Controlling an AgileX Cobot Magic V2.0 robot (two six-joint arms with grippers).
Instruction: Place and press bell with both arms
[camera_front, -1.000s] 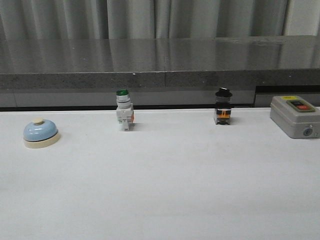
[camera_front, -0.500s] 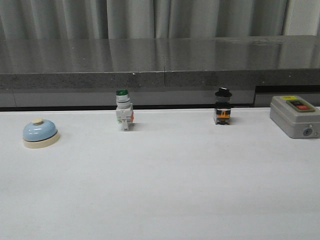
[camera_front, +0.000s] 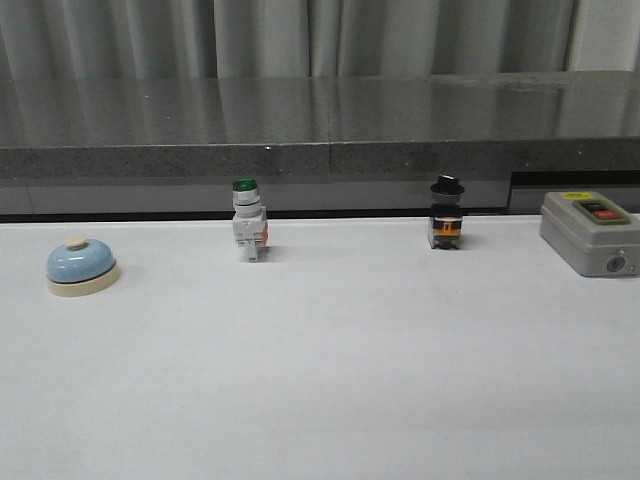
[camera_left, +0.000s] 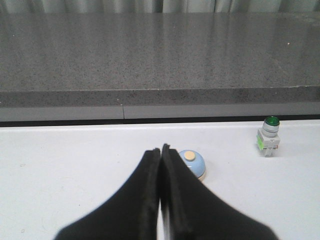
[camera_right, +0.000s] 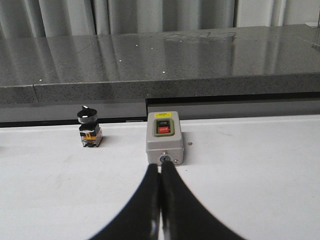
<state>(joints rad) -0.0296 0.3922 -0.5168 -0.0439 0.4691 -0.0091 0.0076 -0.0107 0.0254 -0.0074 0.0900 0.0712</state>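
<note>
The light-blue bell (camera_front: 82, 267) with a cream base and cream button stands on the white table at the far left in the front view. In the left wrist view the bell (camera_left: 192, 162) sits just beyond and to one side of my left gripper (camera_left: 161, 148), which is shut and empty. My right gripper (camera_right: 160, 166) is shut and empty, its tips in front of the grey switch box (camera_right: 164, 136). Neither arm shows in the front view.
A green-capped white push-button switch (camera_front: 247, 220) and a black-capped switch (camera_front: 446, 214) stand near the table's back edge. The grey on/off switch box (camera_front: 590, 232) sits at the far right. A dark stone ledge (camera_front: 320, 130) runs behind the table.
</note>
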